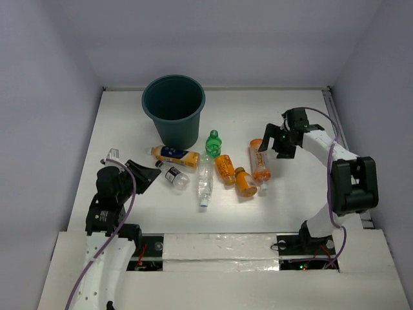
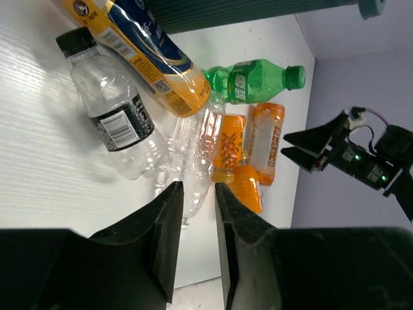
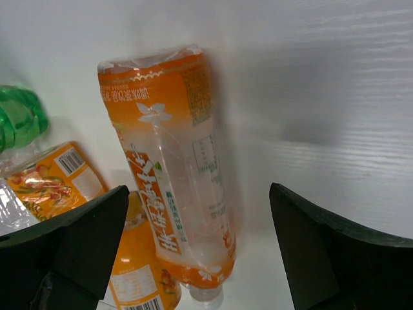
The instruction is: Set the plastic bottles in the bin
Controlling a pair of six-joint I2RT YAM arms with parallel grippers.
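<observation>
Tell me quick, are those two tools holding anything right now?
Left tool: barely open, narrow gap, empty.
Right tool: wide open near an orange bottle, holding nothing.

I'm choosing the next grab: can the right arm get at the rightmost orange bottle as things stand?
Probably yes. The right gripper hangs open just above that orange bottle, which lies flat with bare table along one side. A second orange bottle lies close by its cap end.

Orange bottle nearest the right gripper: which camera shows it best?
Right wrist: the orange bottle fills the frame, seen between the open right gripper fingers, with its label print visible. Top external shows it small beside that gripper; left wrist shows it distant among the other bottles.
</observation>
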